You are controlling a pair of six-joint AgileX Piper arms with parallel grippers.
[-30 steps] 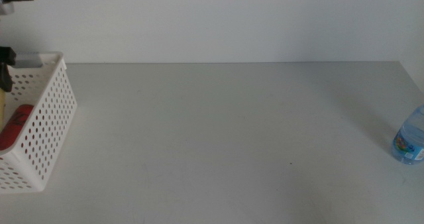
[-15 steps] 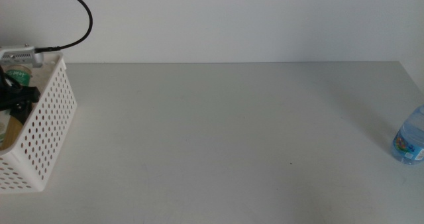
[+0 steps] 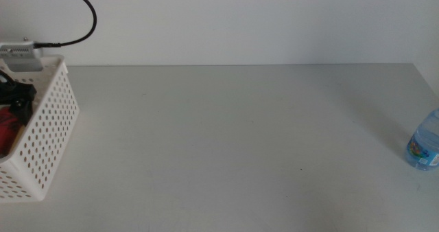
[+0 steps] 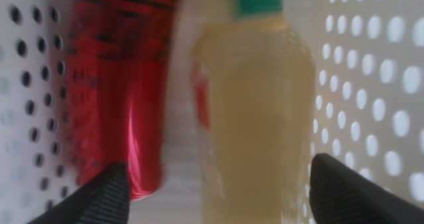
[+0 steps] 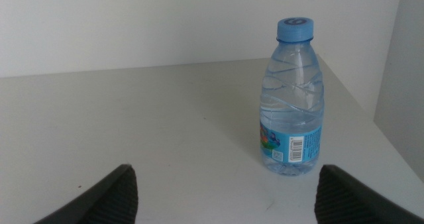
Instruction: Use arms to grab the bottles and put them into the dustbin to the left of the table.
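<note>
A: Near edge first?
B: Water bottle, blue cap, upright on the table at the far right edge of the middle view, cut off by the frame. Right gripper faces it, jaws spread wide, bottle between them but farther off, untouched.

A: Left side?
B: White perforated dustbin at the left edge. Left gripper is down inside it, jaws wide apart, holding nothing.

A: Contents?
B: Red soda can and yellow drink bottle lying side by side on the bin floor, touching or nearly, blurred.

A: Behind?
B: Black cable looping above the bin at upper left.
</note>
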